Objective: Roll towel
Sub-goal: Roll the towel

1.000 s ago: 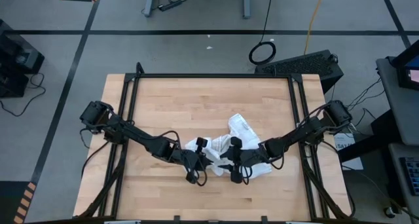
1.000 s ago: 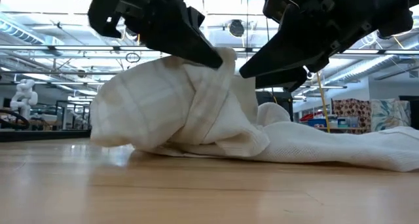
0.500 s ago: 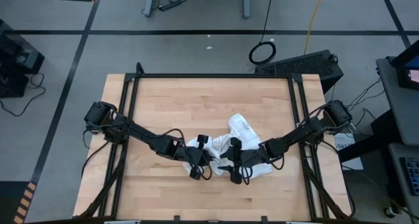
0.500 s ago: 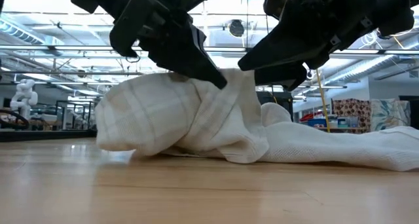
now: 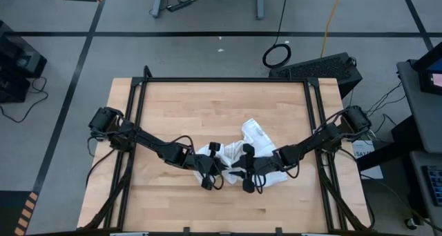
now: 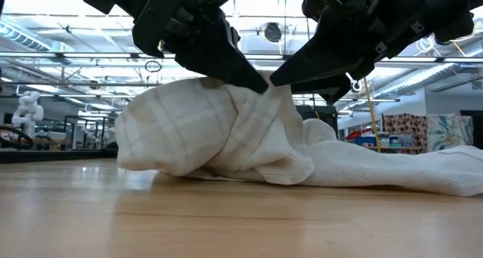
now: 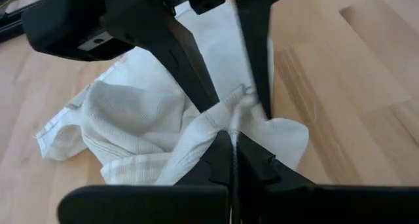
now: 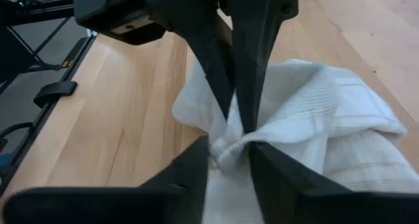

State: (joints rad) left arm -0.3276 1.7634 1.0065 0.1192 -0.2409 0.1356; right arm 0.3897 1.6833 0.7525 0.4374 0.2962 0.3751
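Both grippers meet over the towel [image 6: 219, 137], bunched mid-table toward the near edge. Left gripper [image 6: 260, 83] pinches a raised fold, fingers pressed together. Right gripper [image 6: 275, 78], tip to tip with it, has fingers narrowly parted astride the same ridge. Best to close the right on the fold, then let the left go. Bare table [image 5: 207, 105] lies beyond them.
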